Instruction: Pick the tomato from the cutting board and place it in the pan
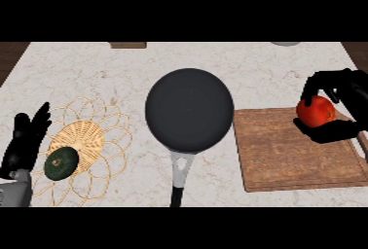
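Right hand: your right hand (pixel 336 104) curls round the tomato (pixel 315 111), over the cutting board's (pixel 298 155) far right corner.
Pan: the pan (pixel 189 108) sits just left of the board.
Left hand: your left hand (pixel 25 138) rests open, far left of the board, beside a wicker trivet (pixel 90 141) bearing a dark green fruit (pixel 60 162).

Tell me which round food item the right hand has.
The red tomato, held in the right hand over the board. The green one sits in the basket.

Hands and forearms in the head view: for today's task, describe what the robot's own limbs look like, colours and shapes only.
Both hands are glossy black. The left hand shows slim, tapering fingers above a short grey forearm at the lower edge. The right hand looks bulkier and blockier, with thick black segments. No cables show.
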Controlling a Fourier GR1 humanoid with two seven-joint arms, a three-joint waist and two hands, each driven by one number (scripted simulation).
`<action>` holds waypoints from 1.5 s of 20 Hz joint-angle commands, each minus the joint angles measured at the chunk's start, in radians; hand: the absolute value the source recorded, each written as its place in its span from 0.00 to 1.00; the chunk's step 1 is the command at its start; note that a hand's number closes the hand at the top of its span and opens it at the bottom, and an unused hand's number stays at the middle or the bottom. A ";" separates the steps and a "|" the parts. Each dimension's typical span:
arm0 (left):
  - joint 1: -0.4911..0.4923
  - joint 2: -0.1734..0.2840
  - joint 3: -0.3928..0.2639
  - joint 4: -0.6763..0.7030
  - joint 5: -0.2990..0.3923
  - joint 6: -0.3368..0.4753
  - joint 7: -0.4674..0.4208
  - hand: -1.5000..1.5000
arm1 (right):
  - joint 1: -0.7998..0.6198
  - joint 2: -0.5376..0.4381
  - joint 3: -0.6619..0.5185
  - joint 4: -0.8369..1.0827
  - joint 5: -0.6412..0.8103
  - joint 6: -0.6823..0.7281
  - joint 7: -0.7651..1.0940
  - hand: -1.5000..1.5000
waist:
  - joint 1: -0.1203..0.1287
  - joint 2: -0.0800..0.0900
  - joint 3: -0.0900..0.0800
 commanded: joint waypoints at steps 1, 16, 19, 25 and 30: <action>0.001 -0.001 0.008 0.012 0.007 -0.017 -0.016 0.50 | -0.080 0.114 0.030 0.045 0.000 -0.006 0.063 1.00 | 0.010 0.003 0.000; 0.015 -0.033 -0.017 -0.065 -0.020 -0.001 0.031 0.50 | -0.474 0.498 0.117 0.591 0.127 -0.153 0.223 1.00 | 0.027 0.005 0.001; -0.059 -0.039 -0.018 0.043 -0.039 0.009 -0.004 0.50 | -0.554 0.547 0.085 0.792 0.140 -0.236 0.170 1.00 | 0.025 0.010 0.000; -0.092 -0.016 -0.005 0.054 -0.019 -0.026 -0.010 0.50 | -0.632 0.550 0.182 1.069 0.018 -0.390 0.076 1.00 | 0.065 0.020 0.001; -0.095 -0.015 -0.023 0.021 -0.025 -0.039 -0.011 0.50 | -0.653 0.551 0.175 1.158 -0.165 -0.355 0.018 1.00 | 0.100 0.027 0.001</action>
